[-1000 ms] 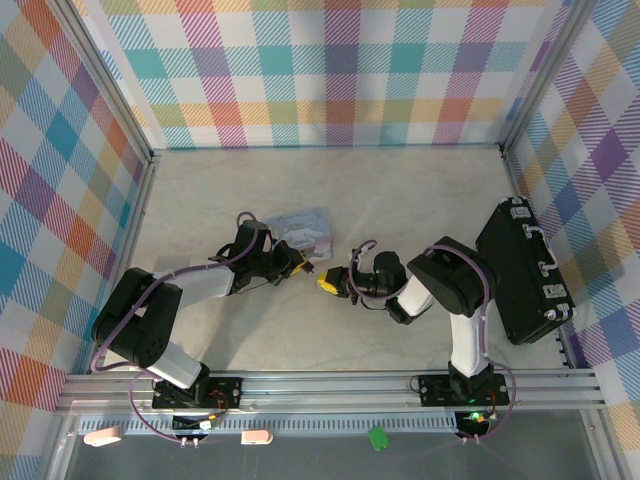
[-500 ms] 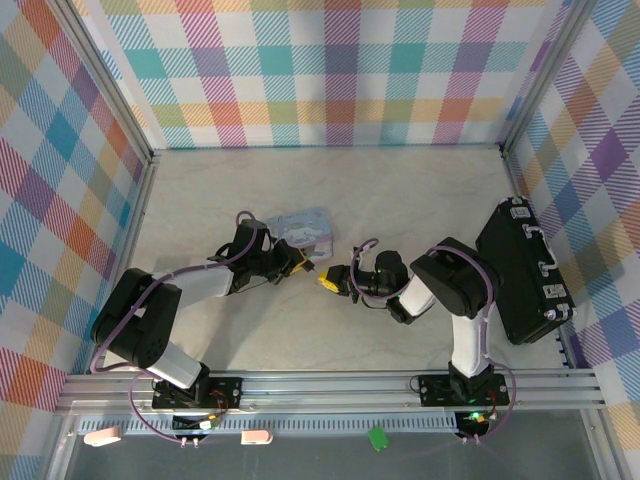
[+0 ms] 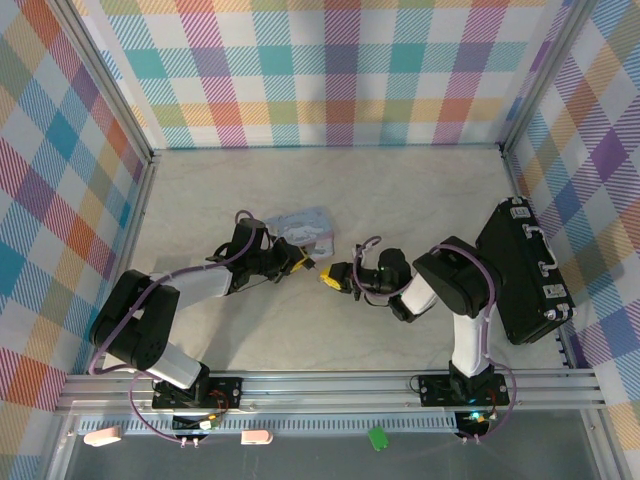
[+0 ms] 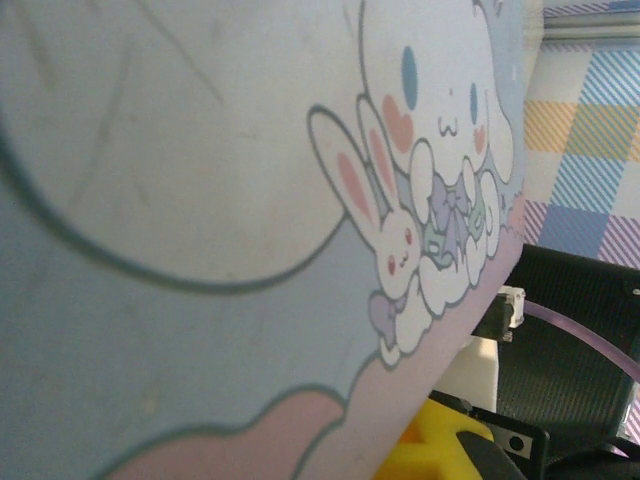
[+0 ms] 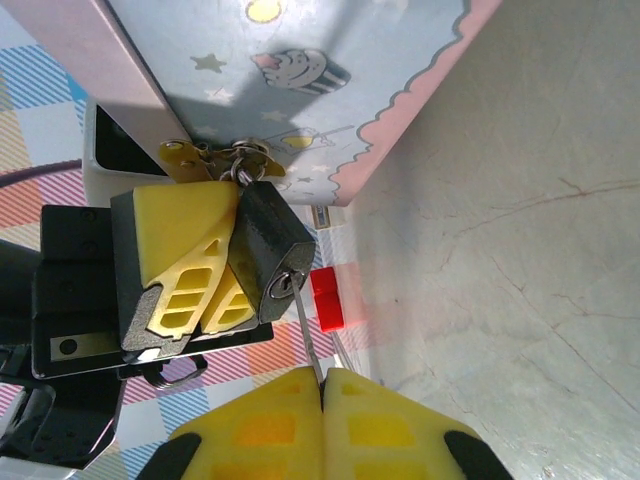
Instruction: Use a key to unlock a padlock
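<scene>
The small dark padlock (image 5: 268, 250) hangs by its pale shackle from the gold hasp of the pale-blue cartoon tin (image 5: 330, 90). The yellow fingers (image 5: 185, 255) of my left gripper (image 3: 301, 262) are clamped on the padlock's body. My right gripper (image 5: 322, 372) is shut on the thin grey key (image 5: 308, 335), and the key's tip sits in the keyhole on the padlock's bottom face. From above, the right gripper (image 3: 328, 281) faces the left one just in front of the tin (image 3: 300, 226), with the padlock (image 3: 311, 267) between them. The tin lid (image 4: 250, 200) lies close under the left wrist camera.
A big black case (image 3: 523, 272) lies along the right wall beside the right arm. Plaid walls enclose the pale marble table (image 3: 330, 190) on three sides. A small red block (image 5: 326, 297) shows behind the padlock.
My right gripper has crept up and slightly right with the key. The left gripper and the tin have stayed put.
</scene>
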`<action>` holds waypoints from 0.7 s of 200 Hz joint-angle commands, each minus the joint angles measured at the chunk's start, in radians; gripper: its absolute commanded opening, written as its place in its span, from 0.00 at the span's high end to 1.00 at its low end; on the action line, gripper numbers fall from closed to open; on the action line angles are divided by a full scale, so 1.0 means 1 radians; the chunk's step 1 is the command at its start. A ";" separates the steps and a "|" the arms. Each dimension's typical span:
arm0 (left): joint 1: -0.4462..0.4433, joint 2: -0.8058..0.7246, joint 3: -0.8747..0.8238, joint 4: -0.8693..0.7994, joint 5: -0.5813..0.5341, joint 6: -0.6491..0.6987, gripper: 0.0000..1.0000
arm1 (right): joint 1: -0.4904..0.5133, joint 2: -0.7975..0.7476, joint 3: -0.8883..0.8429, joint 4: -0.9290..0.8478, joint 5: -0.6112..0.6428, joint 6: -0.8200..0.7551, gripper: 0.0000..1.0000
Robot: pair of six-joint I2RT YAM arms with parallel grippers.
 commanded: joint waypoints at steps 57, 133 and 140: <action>-0.016 -0.034 -0.006 0.088 0.056 -0.032 0.97 | -0.015 0.015 0.033 0.041 -0.011 -0.001 1.00; -0.012 -0.002 0.000 0.109 0.038 -0.032 0.97 | -0.015 -0.021 -0.049 0.041 -0.021 -0.028 1.00; -0.013 0.002 0.000 0.109 0.039 -0.031 0.97 | -0.015 -0.030 -0.051 0.042 -0.021 -0.030 1.00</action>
